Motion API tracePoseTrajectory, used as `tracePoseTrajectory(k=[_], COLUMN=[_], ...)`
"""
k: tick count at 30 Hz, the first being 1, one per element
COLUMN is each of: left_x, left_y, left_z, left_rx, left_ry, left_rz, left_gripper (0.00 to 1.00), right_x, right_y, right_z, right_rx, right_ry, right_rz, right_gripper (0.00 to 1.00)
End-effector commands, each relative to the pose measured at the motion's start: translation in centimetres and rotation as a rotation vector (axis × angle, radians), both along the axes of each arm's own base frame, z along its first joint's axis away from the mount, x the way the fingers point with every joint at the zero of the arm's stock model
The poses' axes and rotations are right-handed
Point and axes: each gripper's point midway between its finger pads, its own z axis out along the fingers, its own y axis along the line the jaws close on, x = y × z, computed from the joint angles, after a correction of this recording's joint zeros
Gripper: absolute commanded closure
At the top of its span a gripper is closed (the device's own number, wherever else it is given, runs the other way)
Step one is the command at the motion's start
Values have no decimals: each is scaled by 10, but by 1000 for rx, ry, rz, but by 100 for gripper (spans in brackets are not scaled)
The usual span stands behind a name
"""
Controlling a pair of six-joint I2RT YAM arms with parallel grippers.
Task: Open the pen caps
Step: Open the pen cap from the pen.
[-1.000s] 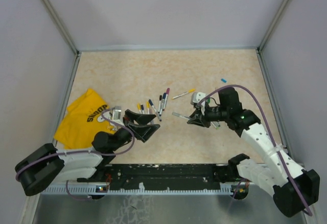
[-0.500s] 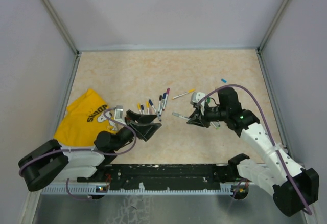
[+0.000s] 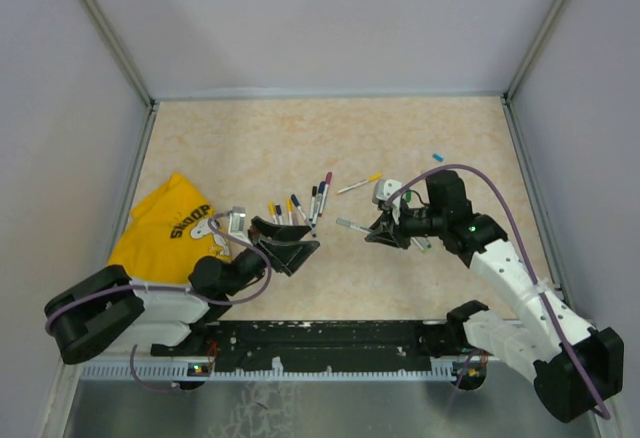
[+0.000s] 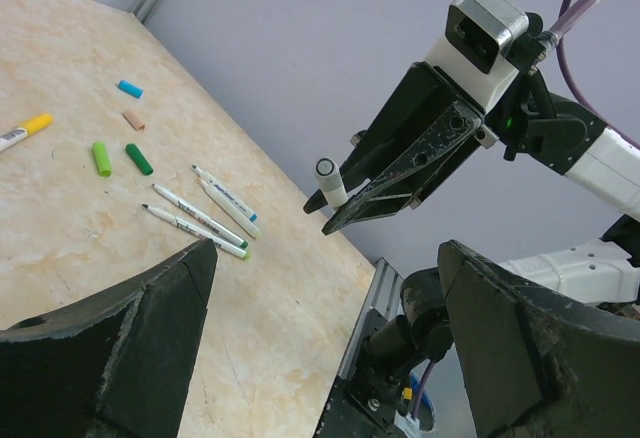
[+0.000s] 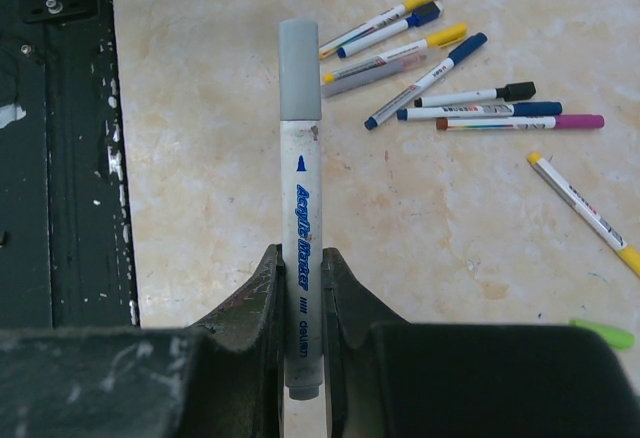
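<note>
My right gripper (image 5: pixel 300 258) is shut on a white pen (image 5: pixel 301 208) whose grey cap (image 5: pixel 299 68) points away from it. Seen from above, that pen (image 3: pixel 352 225) sticks out leftward above the table from the right gripper (image 3: pixel 380 234), toward my left gripper (image 3: pixel 292 243). The left gripper (image 4: pixel 328 253) is open with nothing in it; the capped end (image 4: pixel 327 178) hangs in the air a short way beyond its fingertips. Several capped pens (image 3: pixel 305 203) lie on the table between the arms. Loose caps (image 4: pixel 120 156) and uncapped pens (image 4: pixel 205 220) lie further right.
A yellow cloth (image 3: pixel 165 228) lies at the left, beside the left arm. A black rail (image 3: pixel 320 338) runs along the table's near edge. One pen with a yellow end (image 3: pixel 358 184) and a blue cap (image 3: pixel 437 157) lie apart near the right arm.
My left arm has crept slightly right and forward, bringing its open gripper a bit closer to the held pen. The right arm and its pen have stayed still.
</note>
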Motion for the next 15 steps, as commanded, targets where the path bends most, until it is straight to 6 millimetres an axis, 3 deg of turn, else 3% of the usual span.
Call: tracePoseTrajectory(k=[1,15], left_x=[0,1], left_y=[2,-1], left_z=[31,31], left_rx=[-103,-126], left_ry=[-53,-40], left_rz=[11,14], left_gripper=[4,5], right_x=[3,3], right_y=[2,3], right_z=[6,4], right_rx=[28,29], right_ry=[-12,0], right_rz=[2,4], right_gripper=[100,100])
